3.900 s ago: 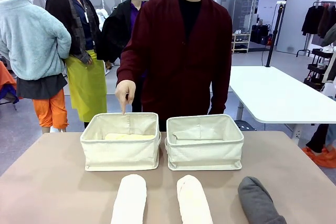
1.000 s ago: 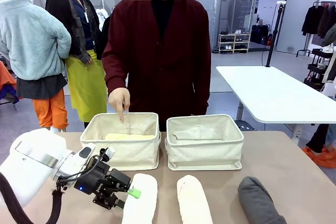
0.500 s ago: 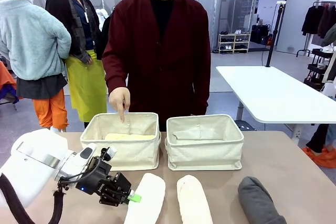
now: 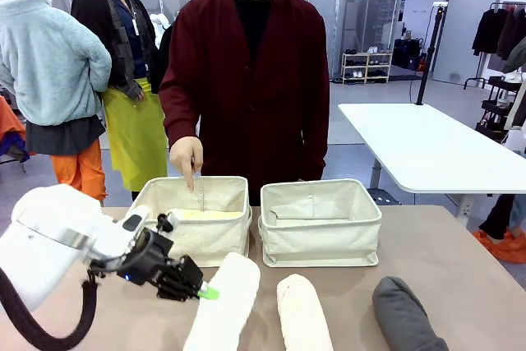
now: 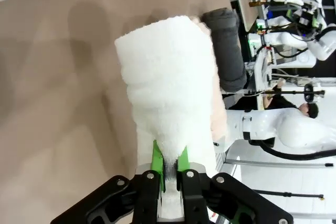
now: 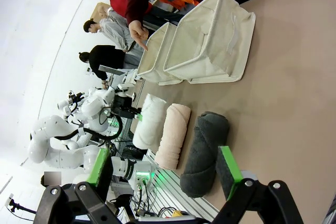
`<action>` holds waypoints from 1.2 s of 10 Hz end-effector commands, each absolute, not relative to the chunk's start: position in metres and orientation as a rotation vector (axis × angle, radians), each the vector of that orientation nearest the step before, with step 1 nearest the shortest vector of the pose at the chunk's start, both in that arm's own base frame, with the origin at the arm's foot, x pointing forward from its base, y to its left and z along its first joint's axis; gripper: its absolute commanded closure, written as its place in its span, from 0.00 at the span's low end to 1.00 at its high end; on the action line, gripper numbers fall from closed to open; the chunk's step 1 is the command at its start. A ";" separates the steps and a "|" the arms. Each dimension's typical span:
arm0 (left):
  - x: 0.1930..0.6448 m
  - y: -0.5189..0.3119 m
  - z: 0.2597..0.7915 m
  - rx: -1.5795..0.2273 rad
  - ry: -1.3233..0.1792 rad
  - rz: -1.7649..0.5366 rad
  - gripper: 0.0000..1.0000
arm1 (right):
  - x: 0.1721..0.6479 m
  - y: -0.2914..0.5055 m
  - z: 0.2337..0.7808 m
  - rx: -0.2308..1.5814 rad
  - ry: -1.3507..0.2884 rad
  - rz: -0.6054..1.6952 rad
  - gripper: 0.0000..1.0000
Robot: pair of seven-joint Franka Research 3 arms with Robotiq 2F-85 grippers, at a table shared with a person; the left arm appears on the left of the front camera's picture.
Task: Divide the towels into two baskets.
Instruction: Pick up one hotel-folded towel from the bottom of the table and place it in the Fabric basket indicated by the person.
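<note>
White towel (image 4: 226,306) pinched by left tool (image 4: 207,292), now higher, nearer left basket (image 4: 191,242); right tool (image 6: 164,157) spread.

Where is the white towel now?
The white towel is left of centre in the front view, pinched by the left claw, before the left basket.

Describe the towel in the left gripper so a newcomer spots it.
On the brown table, three towel rolls lie along the robot's edge. It is the white towel at the left end, pinched by the left gripper; the cream-pink roll and dark grey roll lie untouched.
</note>
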State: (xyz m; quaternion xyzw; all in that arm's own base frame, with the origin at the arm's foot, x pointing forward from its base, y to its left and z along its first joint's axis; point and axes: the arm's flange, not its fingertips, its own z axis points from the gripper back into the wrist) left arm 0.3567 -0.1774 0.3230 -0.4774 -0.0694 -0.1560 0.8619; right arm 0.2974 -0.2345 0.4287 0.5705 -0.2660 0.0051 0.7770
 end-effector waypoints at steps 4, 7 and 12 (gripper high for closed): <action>0.280 -0.066 0.443 -0.901 -0.370 -0.579 1.00 | 0.294 -0.233 0.431 1.240 -0.587 0.018 0.00; 0.294 -0.067 0.506 -0.773 -0.374 -0.940 1.00 | 0.294 -0.233 0.431 1.240 -0.587 0.018 0.00; 0.302 -0.118 0.523 -0.681 -0.511 -0.996 1.00 | 0.294 -0.233 0.431 1.240 -0.587 0.018 0.00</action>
